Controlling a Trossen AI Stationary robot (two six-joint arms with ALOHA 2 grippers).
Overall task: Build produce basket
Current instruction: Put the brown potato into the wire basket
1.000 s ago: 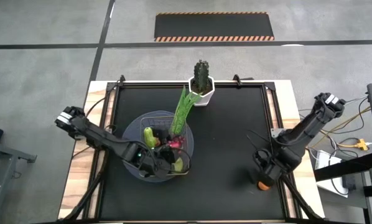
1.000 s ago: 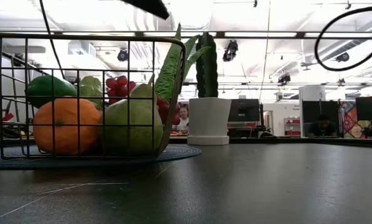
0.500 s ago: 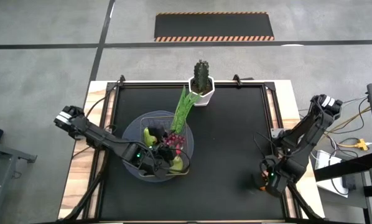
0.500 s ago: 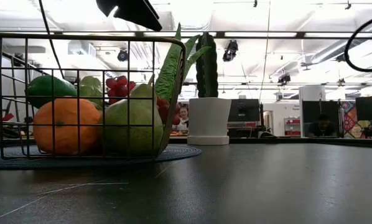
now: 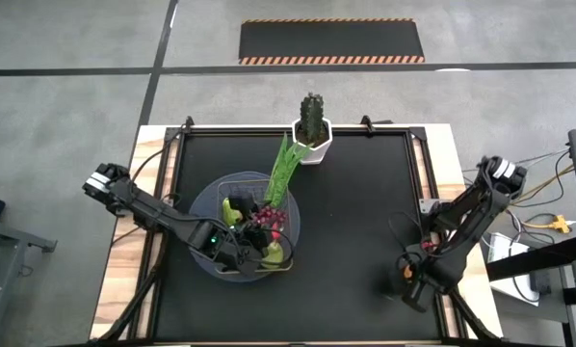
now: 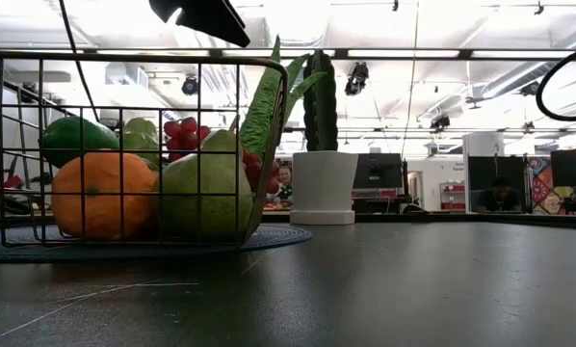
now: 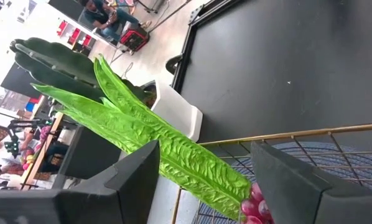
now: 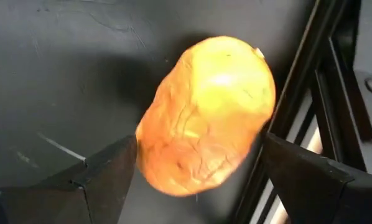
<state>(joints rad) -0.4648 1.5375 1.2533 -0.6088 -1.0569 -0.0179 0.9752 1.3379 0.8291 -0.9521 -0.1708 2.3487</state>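
Orange fruit (image 8: 206, 115) lies far from our basket (image 5: 245, 231); right claw (image 5: 410, 280) spread astride it, we judge closing comes next.

The right gripper (image 5: 410, 285) has drawn back along the table's right edge toward the near corner, and now sits over the orange fruit (image 5: 405, 271). Its fingers stand spread either side of that fruit (image 8: 206, 115). In the low view the left arm's dark tip (image 6: 203, 17) has dropped further into sight above the basket (image 6: 134, 60).
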